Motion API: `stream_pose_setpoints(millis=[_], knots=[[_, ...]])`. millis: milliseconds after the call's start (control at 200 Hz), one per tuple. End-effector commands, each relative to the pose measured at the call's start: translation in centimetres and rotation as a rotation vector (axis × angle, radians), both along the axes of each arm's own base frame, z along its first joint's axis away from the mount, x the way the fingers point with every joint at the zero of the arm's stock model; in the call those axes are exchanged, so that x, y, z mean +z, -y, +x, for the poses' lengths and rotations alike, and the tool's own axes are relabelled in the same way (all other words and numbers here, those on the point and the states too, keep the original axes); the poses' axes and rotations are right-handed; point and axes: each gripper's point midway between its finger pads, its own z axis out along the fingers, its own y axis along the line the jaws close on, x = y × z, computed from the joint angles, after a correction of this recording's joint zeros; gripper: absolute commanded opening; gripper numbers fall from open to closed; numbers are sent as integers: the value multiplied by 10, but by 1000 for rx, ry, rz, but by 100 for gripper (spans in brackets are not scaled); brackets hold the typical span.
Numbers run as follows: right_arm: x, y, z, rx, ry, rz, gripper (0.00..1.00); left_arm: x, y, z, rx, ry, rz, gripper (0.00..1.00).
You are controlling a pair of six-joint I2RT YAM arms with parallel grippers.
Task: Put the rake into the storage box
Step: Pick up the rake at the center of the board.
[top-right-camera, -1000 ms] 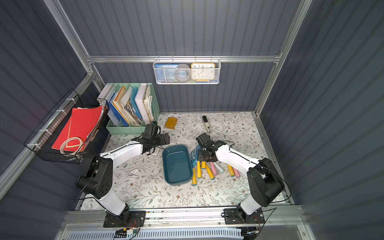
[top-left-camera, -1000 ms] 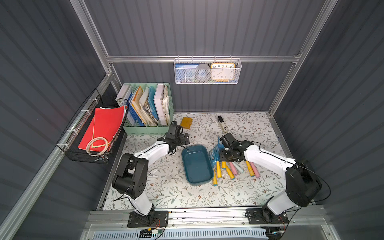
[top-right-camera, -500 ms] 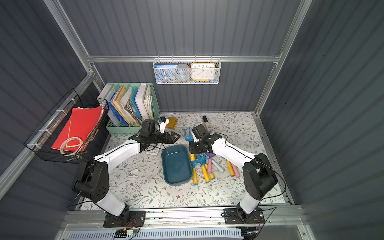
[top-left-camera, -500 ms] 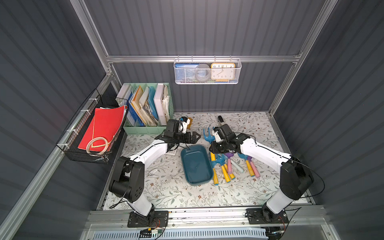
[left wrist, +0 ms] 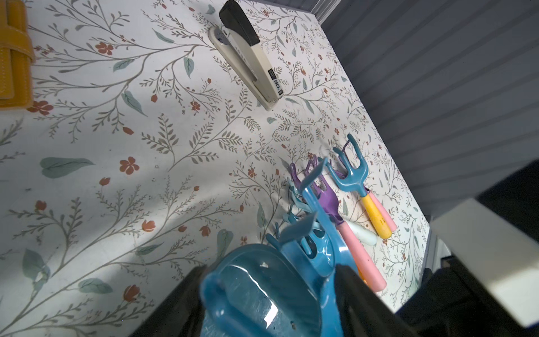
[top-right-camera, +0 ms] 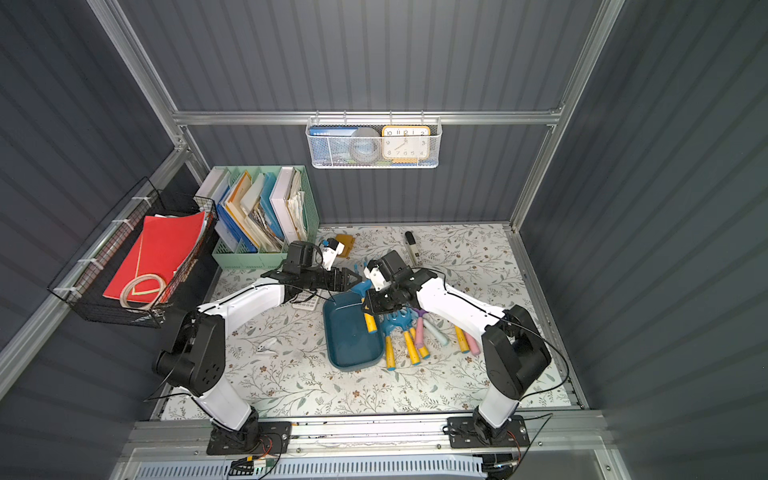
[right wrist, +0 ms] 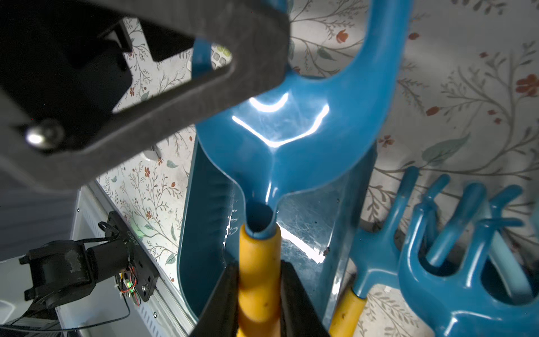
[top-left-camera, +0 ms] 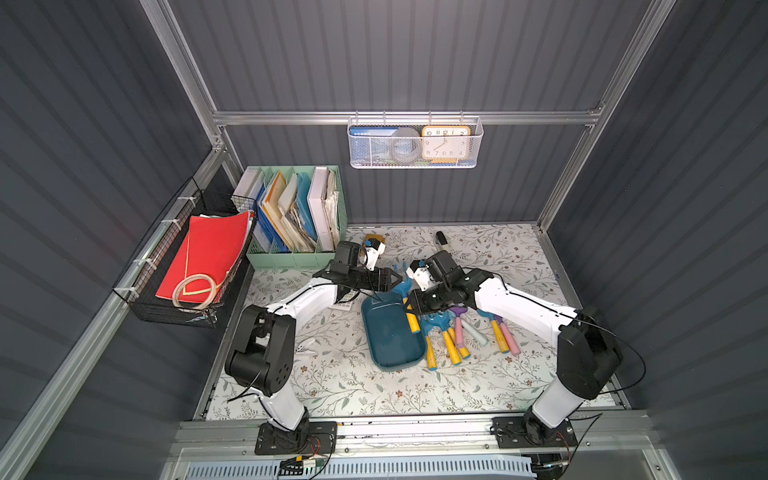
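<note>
Yellow-handled rake [right wrist: 274, 131] hangs pinched in right hand [right wrist: 259, 274] over storage box [top-left-camera: 392, 340]; left hand [left wrist: 267, 289] straddles its head, grip unclear.

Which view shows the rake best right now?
Right wrist view: the rake fills it, yellow handle clamped in the right gripper, over the storage box. Both top views show it small; left wrist shows only its head.

Both top views overhead, sharing whole table [top-left-camera: 519, 249]; wrist views close, low.
</note>
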Motion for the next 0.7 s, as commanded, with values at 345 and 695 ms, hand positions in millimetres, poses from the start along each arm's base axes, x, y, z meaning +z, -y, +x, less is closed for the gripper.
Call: stream_pose_setpoints(millis=[345, 695], knots=[[-19, 8, -10, 4, -32, -56, 4, -34, -16, -17, -1, -110, 53, 6], [-32, 15, -20, 19, -89, -109, 13, -59, -34, -46, -29, -203, 202, 3]])
